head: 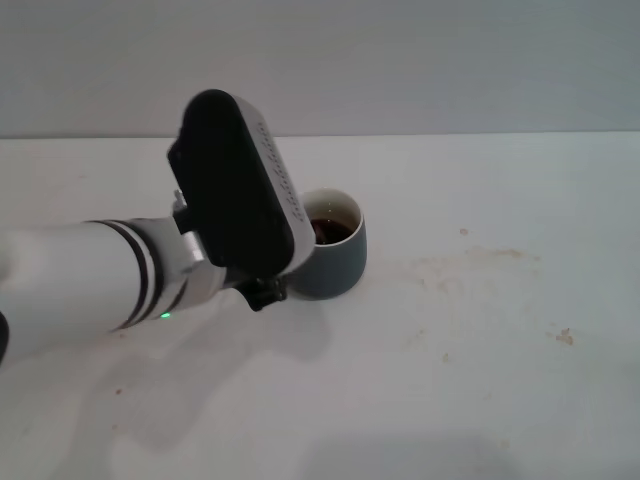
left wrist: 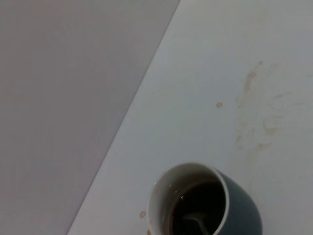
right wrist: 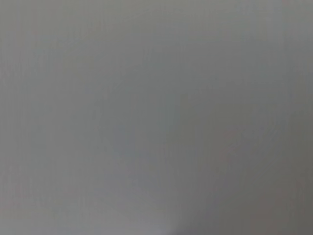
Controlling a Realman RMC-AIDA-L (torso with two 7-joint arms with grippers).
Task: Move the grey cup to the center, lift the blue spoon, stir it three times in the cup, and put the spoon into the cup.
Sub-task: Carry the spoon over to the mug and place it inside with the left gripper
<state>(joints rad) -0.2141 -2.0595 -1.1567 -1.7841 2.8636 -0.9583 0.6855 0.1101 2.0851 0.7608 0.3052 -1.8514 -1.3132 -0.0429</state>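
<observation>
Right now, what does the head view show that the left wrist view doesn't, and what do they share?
Only the head view shows the left arm reaching in, its black wrist housing beside the grey cup and hiding part of the rim. Only the left wrist view looks straight into the cup, with a pale shape in the dark liquid. Both show the cup and the stained white table. No spoon is clearly visible in either.

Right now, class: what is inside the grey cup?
The grey cup holds dark liquid against its white inner wall. In the left wrist view a dim shape shows under the surface; what it is cannot be told. In the head view the left arm covers part of the rim.
</observation>
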